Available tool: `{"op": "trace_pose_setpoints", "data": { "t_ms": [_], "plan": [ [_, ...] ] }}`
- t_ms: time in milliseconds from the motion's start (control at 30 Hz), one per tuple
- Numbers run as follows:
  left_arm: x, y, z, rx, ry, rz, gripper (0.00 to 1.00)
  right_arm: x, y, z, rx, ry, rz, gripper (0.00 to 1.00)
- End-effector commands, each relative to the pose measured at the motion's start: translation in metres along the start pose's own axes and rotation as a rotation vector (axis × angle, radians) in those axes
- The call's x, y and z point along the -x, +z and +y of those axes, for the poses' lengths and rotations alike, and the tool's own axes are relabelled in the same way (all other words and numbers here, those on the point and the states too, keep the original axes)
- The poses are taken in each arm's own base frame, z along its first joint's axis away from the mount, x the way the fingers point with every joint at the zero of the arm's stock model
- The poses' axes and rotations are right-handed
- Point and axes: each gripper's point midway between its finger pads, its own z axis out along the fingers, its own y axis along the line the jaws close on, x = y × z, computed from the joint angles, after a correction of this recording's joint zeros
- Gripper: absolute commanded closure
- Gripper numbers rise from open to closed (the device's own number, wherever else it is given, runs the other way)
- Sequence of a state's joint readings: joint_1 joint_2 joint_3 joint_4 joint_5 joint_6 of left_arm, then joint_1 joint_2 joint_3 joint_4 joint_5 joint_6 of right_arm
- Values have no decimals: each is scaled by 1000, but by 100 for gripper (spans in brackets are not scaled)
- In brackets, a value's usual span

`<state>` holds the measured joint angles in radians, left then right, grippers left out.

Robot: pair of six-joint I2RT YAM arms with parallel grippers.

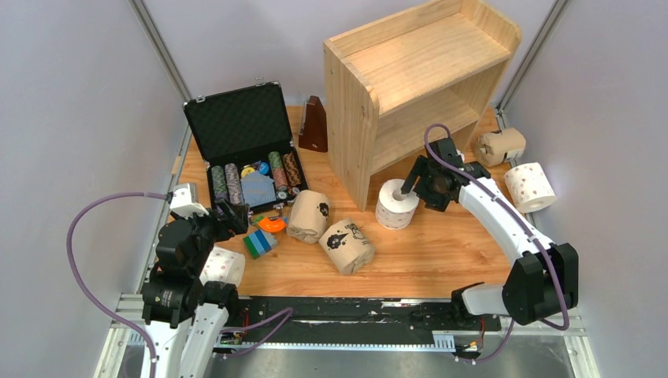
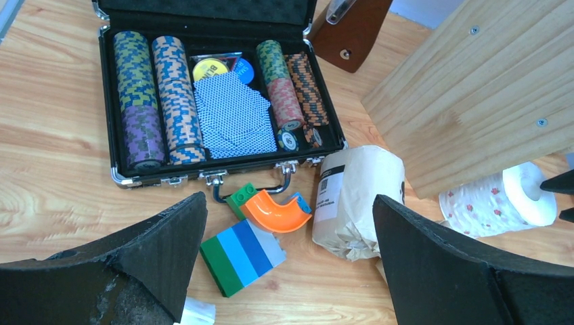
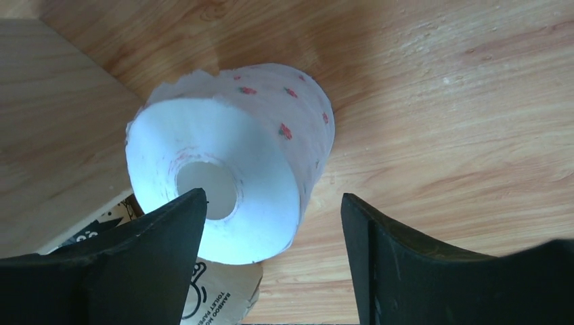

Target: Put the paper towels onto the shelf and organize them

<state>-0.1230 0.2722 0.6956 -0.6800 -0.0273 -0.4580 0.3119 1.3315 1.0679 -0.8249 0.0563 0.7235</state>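
You are looking at a task barely begun: the light pine two-tier shelf (image 1: 417, 67) is showing nothing on either tier, and all six toilet paper rolls (image 1: 529, 187) are sitting on the table (image 1: 441, 252). Your right pincer (image 3: 271, 200) is hovering spread at the dotted white roll (image 3: 257, 135) just beside the shelf front, pinching nothing, and your left pincer (image 2: 290, 203) is hanging spread too. Only "TOILET PAPE" is reading clearly, on a tan kraft-wrapped roll (image 3: 220, 298).
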Motion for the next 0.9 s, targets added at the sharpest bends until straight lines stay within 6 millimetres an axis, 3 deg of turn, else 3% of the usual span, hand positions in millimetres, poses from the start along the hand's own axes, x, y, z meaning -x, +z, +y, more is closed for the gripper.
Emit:
{"op": "trace_pose_setpoints", "data": {
  "t_ms": [0,300,433,633,867],
  "plan": [
    [9,-4,-4,-16,15,-23,0,25,1,10,-8,86,-82,29],
    [11,-6,-4,-13,20,-30,0,12,21,14,4,93,-4,43],
    [12,-6,-4,-13,23,-31,0,10,18,16,16,93,3,55],
    [13,-9,-7,-27,31,-35,0,19,-13,10,-12,81,-36,72],
    [22,-15,-8,-28,78,-59,0,57,-72,4,-38,82,-175,81]
  ]
}}
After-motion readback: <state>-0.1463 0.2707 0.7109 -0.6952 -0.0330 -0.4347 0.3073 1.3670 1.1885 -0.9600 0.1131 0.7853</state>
